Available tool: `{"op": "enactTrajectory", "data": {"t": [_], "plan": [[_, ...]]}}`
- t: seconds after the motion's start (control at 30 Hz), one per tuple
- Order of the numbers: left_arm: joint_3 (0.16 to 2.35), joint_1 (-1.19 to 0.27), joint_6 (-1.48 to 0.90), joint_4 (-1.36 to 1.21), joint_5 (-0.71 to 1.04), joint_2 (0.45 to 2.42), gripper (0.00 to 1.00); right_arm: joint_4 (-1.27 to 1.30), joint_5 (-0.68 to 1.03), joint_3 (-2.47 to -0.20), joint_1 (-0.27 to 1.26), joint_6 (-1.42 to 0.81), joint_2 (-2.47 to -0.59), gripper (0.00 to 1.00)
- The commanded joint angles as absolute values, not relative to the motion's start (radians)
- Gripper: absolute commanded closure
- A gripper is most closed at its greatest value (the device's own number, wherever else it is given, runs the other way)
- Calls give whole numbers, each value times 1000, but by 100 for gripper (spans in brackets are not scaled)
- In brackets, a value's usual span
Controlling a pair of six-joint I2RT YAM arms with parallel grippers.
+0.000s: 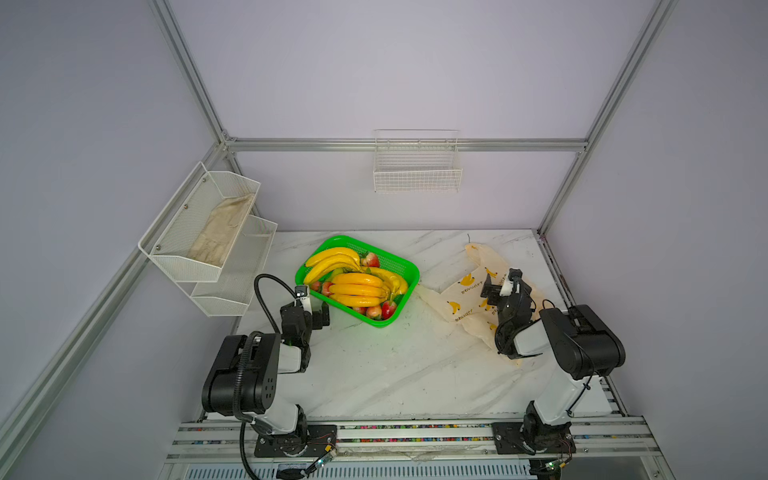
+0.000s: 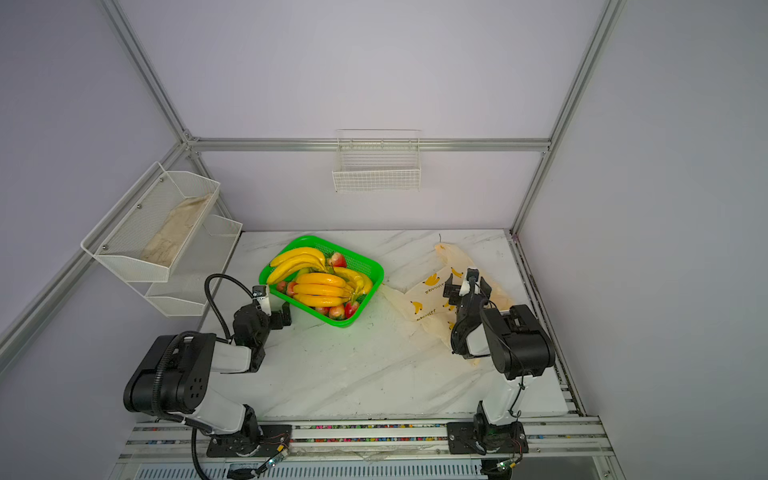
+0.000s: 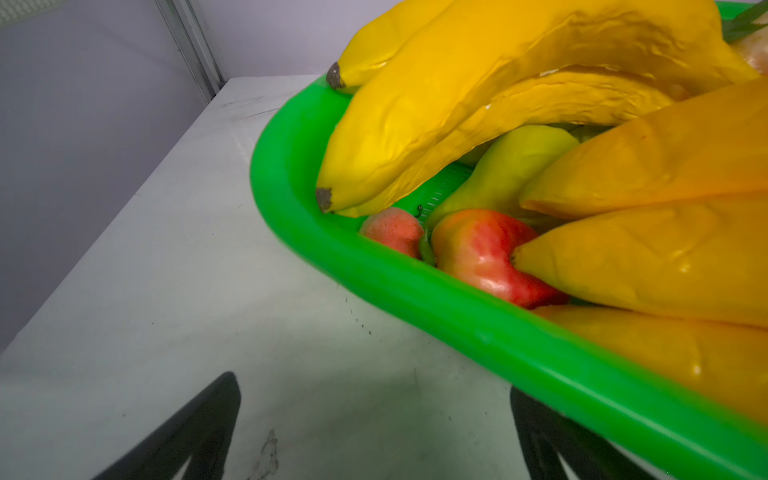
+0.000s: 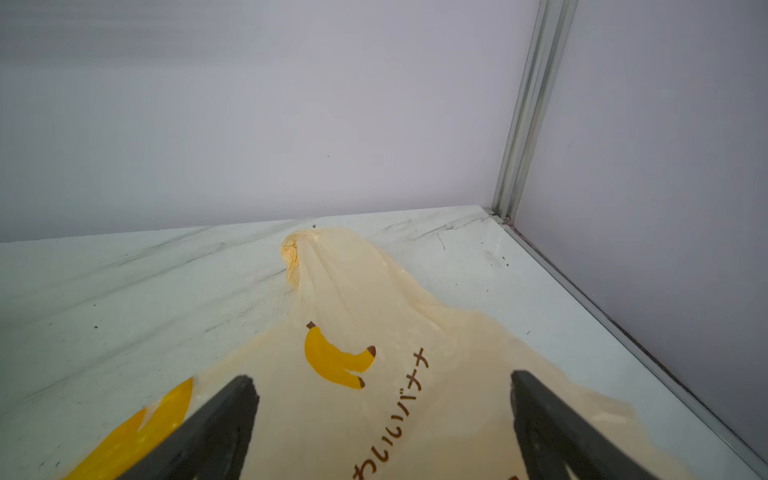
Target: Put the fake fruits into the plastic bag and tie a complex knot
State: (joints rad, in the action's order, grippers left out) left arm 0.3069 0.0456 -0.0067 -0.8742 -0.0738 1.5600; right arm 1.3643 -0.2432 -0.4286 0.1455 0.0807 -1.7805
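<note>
Wide open and empty, the left jaws sat just beside the green basket left of centre, while the right jaws, equally wide and holding nothing, hovered over the plastic bag, which lay flat and unfilled at centre right. The fake fruits lay heaped in the basket; glossy and rigid, they looked light but slippery, best pinched across a stem. The limp bag likely needed lifting by its handles. Beyond the marbled white surface, wire racks hung on lilac walls.

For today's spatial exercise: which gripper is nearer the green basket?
Left. The left gripper sits beside the rim of the green basket; the right gripper is over the plastic bag, farther off.
</note>
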Motion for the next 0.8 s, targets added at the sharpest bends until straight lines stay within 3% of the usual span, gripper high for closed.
{"op": "enactTrajectory", "data": {"t": [0.0,0.77], "plan": [[380,51,-17,-934,-72,1565,0,1382,-232,-445,142,71,-1787,3],[379,51,-18,-934,-72,1565,0,1362,-227,-455,131,55,-1787,3]]}}
